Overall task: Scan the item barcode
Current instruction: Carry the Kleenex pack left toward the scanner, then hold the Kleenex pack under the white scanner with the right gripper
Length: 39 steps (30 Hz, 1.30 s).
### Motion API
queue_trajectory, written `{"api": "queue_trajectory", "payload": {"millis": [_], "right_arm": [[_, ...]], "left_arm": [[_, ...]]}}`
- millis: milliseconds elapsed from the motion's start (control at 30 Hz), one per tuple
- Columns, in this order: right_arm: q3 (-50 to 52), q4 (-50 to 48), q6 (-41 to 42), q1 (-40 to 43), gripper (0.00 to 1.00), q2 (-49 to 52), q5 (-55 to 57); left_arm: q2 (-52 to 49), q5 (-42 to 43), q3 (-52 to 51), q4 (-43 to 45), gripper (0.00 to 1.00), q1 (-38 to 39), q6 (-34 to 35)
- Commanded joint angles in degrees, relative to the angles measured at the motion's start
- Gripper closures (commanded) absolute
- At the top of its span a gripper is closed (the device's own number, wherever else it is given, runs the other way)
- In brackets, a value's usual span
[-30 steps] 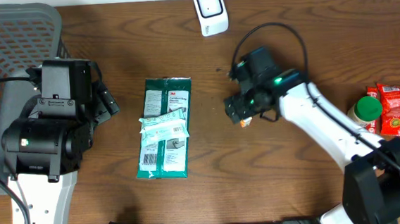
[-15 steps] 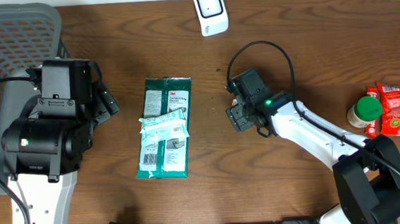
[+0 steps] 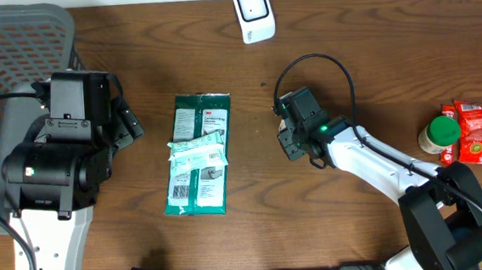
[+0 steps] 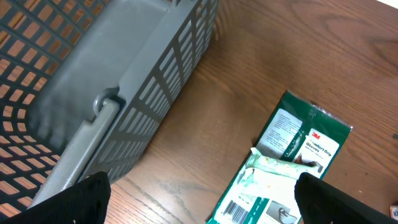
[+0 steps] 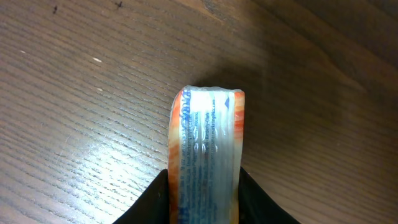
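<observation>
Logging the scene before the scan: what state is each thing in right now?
orange packet: held edge-up between the fingers.
right gripper: shut on the orange packet.
left gripper: open, empty.
scanner: standing, untouched.
green pack: lying flat, barcode side up, untouched.
basket: nothing visible inside.
jar: upright, green lid on.
red packet: lying flat beside the jar.

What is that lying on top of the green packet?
A smaller pale packet lies across the middle of the green packet, hiding part of its label. A barcode near the lower end is uncovered.
</observation>
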State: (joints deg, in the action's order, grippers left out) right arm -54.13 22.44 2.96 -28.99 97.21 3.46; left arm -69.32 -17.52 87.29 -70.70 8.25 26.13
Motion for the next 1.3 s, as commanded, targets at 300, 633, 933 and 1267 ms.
{"api": "queue_trajectory", "payload": {"millis": [300,633,933,1267], "right_arm": [[-0.87,2.10,1.51,-0.79,0.88,-5.64,-0.33],[-25.77,25.81,5.22,-0.79,0.95,-10.40,0.61],[-66.69,50.45,7.78,-0.74,0.99,-2.29,0.55],[-103.45,63.08,10.32,-0.66,0.99,18.08,0.61]], "left_arm": [[0.09,-1.03,0.33,-0.22,0.05,-0.26,0.11],[0.09,-1.03,0.33,-0.22,0.05,-0.26,0.11],[0.09,-1.03,0.33,-0.24,0.05,-0.26,0.11],[0.09,-1.03,0.33,-0.22,0.05,-0.26,0.11]]}}
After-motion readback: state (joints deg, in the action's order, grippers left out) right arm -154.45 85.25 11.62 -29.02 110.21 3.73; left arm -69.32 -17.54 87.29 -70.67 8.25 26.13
